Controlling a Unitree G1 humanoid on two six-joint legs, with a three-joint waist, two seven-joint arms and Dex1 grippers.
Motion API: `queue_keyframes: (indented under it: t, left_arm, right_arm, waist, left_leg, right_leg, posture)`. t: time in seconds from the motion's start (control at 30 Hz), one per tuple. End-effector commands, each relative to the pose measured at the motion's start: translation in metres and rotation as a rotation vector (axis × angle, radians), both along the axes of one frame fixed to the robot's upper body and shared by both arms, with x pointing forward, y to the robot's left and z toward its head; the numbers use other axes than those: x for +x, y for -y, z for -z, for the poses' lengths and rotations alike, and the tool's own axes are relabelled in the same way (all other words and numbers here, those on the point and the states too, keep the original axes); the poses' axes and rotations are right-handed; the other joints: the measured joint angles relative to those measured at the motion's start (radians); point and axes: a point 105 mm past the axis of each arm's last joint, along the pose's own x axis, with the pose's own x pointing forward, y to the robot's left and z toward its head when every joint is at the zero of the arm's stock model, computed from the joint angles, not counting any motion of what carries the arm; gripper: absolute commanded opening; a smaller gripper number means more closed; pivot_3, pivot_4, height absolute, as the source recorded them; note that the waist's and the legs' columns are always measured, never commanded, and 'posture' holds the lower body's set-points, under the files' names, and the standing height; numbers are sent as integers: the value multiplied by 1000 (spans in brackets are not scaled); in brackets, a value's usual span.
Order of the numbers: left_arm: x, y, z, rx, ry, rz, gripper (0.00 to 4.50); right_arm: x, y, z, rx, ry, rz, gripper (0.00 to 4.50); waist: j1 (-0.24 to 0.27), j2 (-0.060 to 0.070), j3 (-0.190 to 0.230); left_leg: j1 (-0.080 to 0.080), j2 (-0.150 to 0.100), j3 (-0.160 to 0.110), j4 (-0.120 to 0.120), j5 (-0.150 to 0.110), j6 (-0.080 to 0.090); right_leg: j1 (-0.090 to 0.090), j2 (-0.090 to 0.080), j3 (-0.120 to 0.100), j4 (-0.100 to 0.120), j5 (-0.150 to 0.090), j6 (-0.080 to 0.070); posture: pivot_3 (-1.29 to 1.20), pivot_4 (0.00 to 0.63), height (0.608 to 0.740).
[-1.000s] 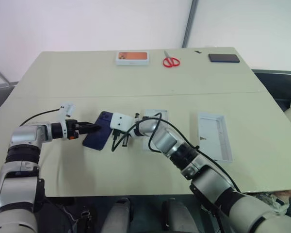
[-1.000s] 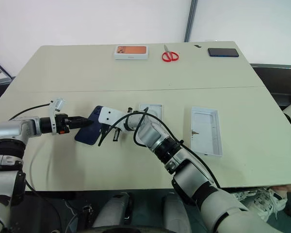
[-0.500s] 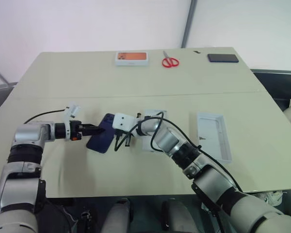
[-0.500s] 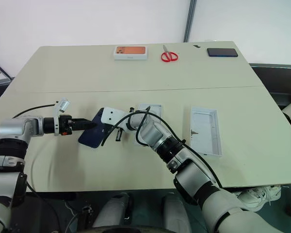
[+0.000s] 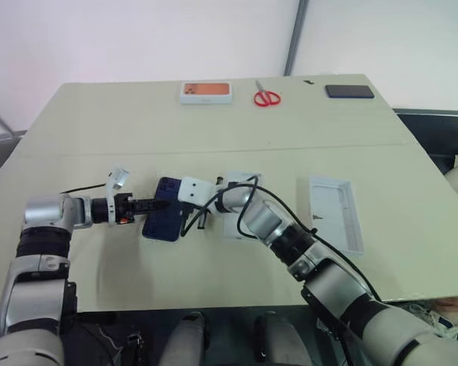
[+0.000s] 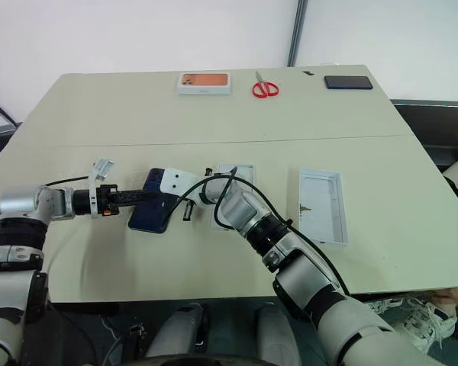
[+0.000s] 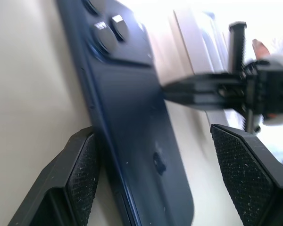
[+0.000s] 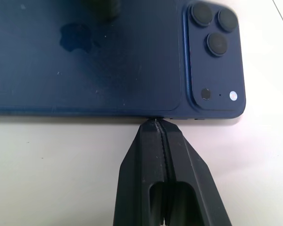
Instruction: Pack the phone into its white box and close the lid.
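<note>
Tabletop (image 5: 99, 122) carries the phone (image 5: 162, 219): navy, glossy back up, camera bump at far corner, left of the white box (image 5: 240, 183). My left pincer (image 5: 154, 204) straddles its edges, wide open. Right pincer (image 8: 156, 123) pressed shut, tips against the phone's long edge.

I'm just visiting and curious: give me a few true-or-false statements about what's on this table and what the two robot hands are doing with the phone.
1. The phone lies with its back facing up. True.
2. The right gripper is wide open. False: its fingers are shut, tips at the phone's edge.
3. The left gripper has a finger on each side of the phone. True.
4. The phone sits inside the white box. False: it lies on the table beside it.
5. The scissors have blue handles. False: they are red.
</note>
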Motion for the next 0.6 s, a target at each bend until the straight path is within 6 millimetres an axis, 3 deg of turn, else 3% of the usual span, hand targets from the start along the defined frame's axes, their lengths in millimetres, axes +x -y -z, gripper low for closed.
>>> queue_keyframes:
  t: [0.03, 0.27, 0.6]
  left_arm:
    - [-5, 12, 1, -42, -45, 39, 3754]
    - [-1, -1, 7, 5, -8, -17, 3754]
    - [8, -14, 2, -35, 7, -105, 3754]
  right_arm:
    - [-1, -5, -7, 15, 25, -19, 19]
    - [-1, -5, -7, 10, 32, -24, 19]
    - [-2, -5, -7, 10, 33, -31, 19]
  waist:
    - [-1, 0, 0]
    - [-2, 0, 0]
    - [-17, 0, 0]
  left_leg:
    - [0, 0, 0, 0, 0, 0]
    - [-1, 0, 0, 0, 0, 0]
    - [-1, 0, -1, 0, 0, 0]
  right_leg:
    - [0, 0, 0, 0, 0, 0]
    - [-1, 0, 0, 0, 0, 0]
    - [-1, 0, 0, 1, 0, 0]
  posture:
    - [0, 150, 740]
    - [0, 150, 740]
    - [0, 150, 740]
